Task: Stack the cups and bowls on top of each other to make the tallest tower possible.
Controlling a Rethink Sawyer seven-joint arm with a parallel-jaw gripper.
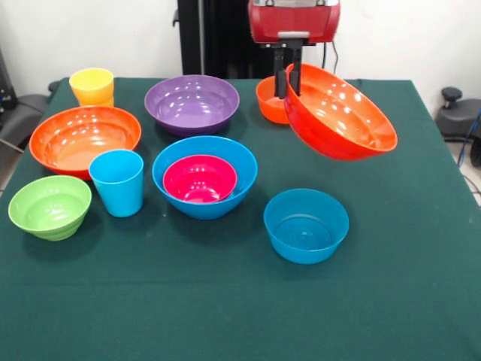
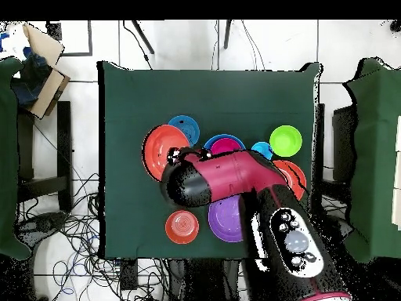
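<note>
My gripper (image 1: 288, 86) is shut on the rim of a large orange bowl (image 1: 342, 116), which hangs tilted above the table's right half. The same bowl (image 2: 160, 151) shows beside the arm in the overhead view. Left of it, a large blue bowl (image 1: 239, 171) stands on the cloth with a magenta bowl (image 1: 199, 179) nested inside. In front of the held bowl rests a medium blue bowl (image 1: 306, 224). A sky blue cup (image 1: 118, 180) stands upright left of the nested pair. At the far left is a yellow cup (image 1: 92, 86).
A second large orange bowl (image 1: 84, 139) and a lime green bowl (image 1: 49, 207) sit at the left. The purple bowl (image 1: 192, 101) and a small orange bowl (image 1: 267, 101) are at the back. The arm (image 2: 235, 176) covers part of the overhead view.
</note>
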